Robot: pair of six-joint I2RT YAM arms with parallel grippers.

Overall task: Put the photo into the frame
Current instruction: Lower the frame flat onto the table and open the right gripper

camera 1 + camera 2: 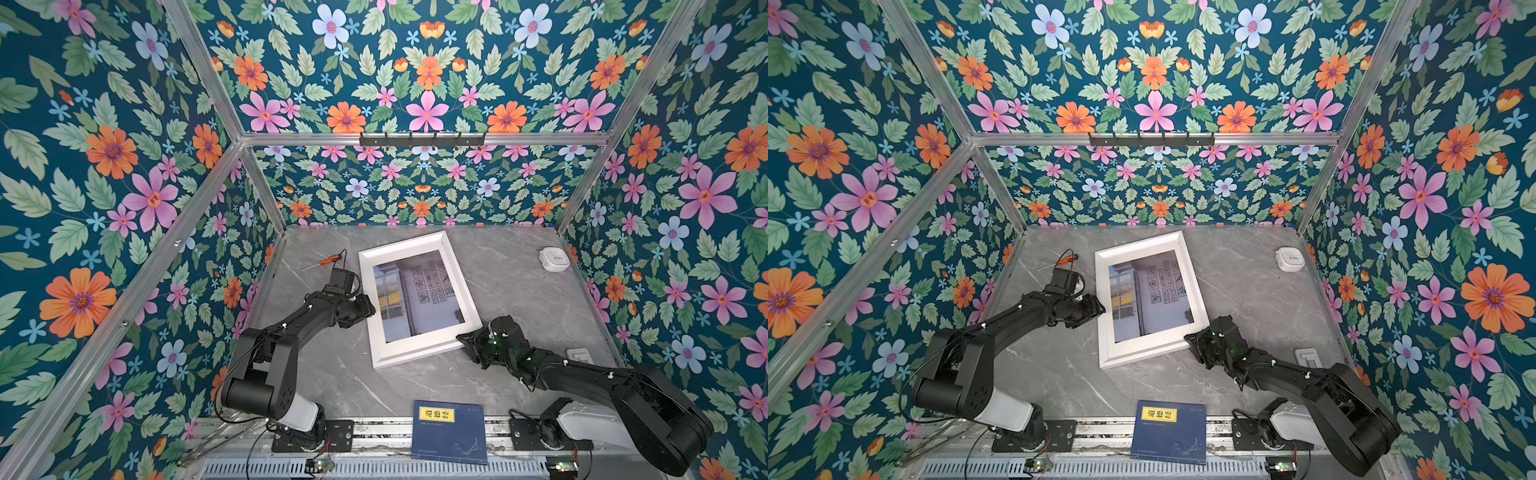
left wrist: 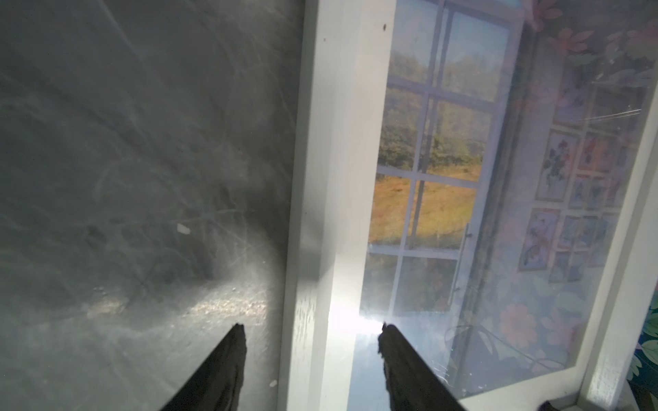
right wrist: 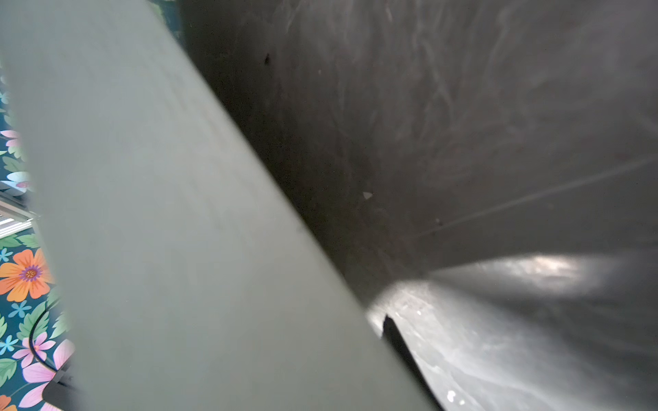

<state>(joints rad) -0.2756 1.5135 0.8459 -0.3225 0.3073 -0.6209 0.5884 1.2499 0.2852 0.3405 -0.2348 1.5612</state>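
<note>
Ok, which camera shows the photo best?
A top view: the photo lies whole inside the frame in both top views. Left wrist is closer but crops it, with glare. Right wrist shows only the blurred frame.

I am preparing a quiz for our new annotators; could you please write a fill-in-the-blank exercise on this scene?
1. The photo lies ____ the frame.
2. The left gripper straddles a frame rail with jaws ____.
3. In both top views the right gripper is at the frame's near ____ corner.
4. The blue book bears a ____ label.
Missing words: inside; open; right; yellow.
</note>
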